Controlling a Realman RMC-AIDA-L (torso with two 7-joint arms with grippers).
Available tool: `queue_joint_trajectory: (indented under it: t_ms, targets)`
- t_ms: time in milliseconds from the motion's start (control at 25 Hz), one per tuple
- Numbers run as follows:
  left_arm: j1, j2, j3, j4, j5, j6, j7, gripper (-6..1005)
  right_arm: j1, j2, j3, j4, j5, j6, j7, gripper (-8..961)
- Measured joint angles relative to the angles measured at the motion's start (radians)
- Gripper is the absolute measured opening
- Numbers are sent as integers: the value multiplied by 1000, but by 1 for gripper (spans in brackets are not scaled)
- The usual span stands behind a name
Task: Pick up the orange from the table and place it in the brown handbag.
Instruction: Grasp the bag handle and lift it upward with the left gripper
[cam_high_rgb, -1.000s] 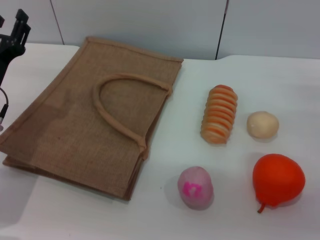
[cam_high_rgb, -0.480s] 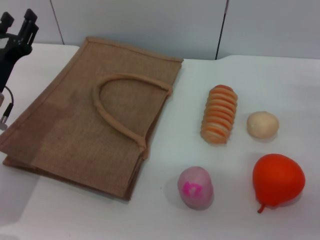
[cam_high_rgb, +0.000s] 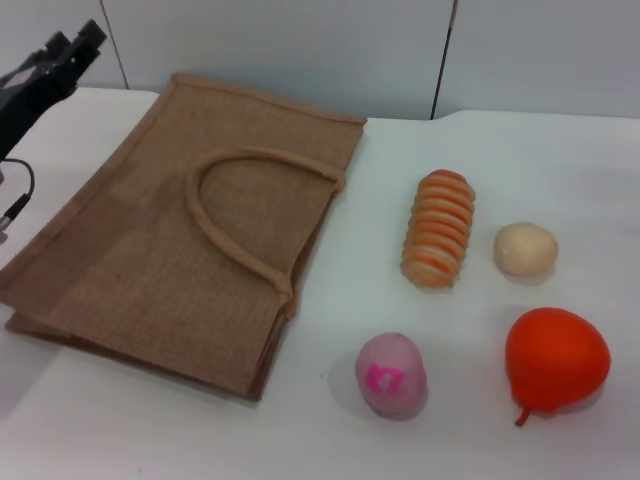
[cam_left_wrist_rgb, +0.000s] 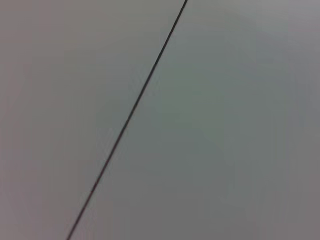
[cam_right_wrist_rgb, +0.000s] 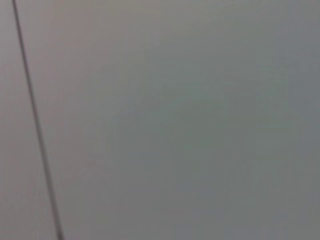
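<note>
Orange (cam_high_rgb: 556, 359) sits at near right of the white table (cam_high_rgb: 560, 170), stem tip pointing toward the near edge, nothing touching it, bare table on every side of it. Pink ball with magenta mark (cam_high_rgb: 391, 374) lies to its left, well apart, also near the front. Small beige ball (cam_high_rgb: 525, 249) is just behind the orange with a gap between them; ribbed orange-and-cream oblong (cam_high_rgb: 439, 228) lies left of that ball, close but not touching. Brown handbag (cam_high_rgb: 190, 230) lies flat across the left half, loop handle on top, its near corner close to the pink ball, its far edge near the back wall. A strip of bare table runs between bag and fruits. Left gripper (cam_high_rgb: 62, 54) is raised at far left, above the table beyond the bag's far-left corner, touching nothing; its fingers are apart. Right gripper is out of the head view. Both wrist views show only a plain grey panel with a dark seam. Versus half a second back, the left gripper has tilted over and shifted slightly right; fruits and bag are unmoved.
</note>
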Motion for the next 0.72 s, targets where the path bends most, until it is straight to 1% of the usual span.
queue_joint_trajectory:
  t_ms: [80, 120, 200, 240, 280, 400, 440, 520, 560, 600, 640, 680, 720]
  targets:
    - [0, 3, 0, 49, 69, 36, -92, 636, 6, -5, -28, -5, -19, -10, 32, 742]
    - [0, 3, 0, 72, 99, 49, -127, 636, 17, -9, -57, -25, -48, -38, 61, 742]
    - [-1, 3, 0, 140, 196, 84, -245, 636, 27, -9, -73, -48, -72, -61, 84, 742]
    - [-9, 3, 0, 197, 305, 115, -356, 636, 37, -9, -86, -69, -93, -80, 107, 742]
    - [-9, 3, 0, 197, 305, 115, -356, 636, 48, -9, -100, -95, -117, -102, 133, 742]
    - [-32, 4, 0, 269, 471, 147, -511, 636, 68, -9, -129, -144, -164, -154, 191, 742]
    - [-36, 4, 0, 280, 501, 150, -539, 636, 71, -10, -141, -153, -168, -168, 200, 742]
    - [-60, 4, 0, 327, 651, 159, -652, 636, 74, -10, -165, -166, -170, -194, 208, 742]
    - [-60, 4, 0, 327, 651, 159, -652, 636, 74, -9, -172, -168, -170, -201, 209, 742]
    - [-70, 4, 0, 339, 701, 160, -691, 636, 74, -9, -177, -169, -170, -207, 209, 741]
    - [-85, 5, 0, 358, 775, 160, -749, 636, 74, -9, -178, -169, -170, -209, 210, 741]
    - [-114, 5, 0, 384, 914, 161, -849, 636, 74, -9, -178, -169, -170, -211, 210, 741]
    - [-119, 5, 0, 388, 940, 161, -867, 636, 74, -9, -179, -169, -170, -211, 211, 741]
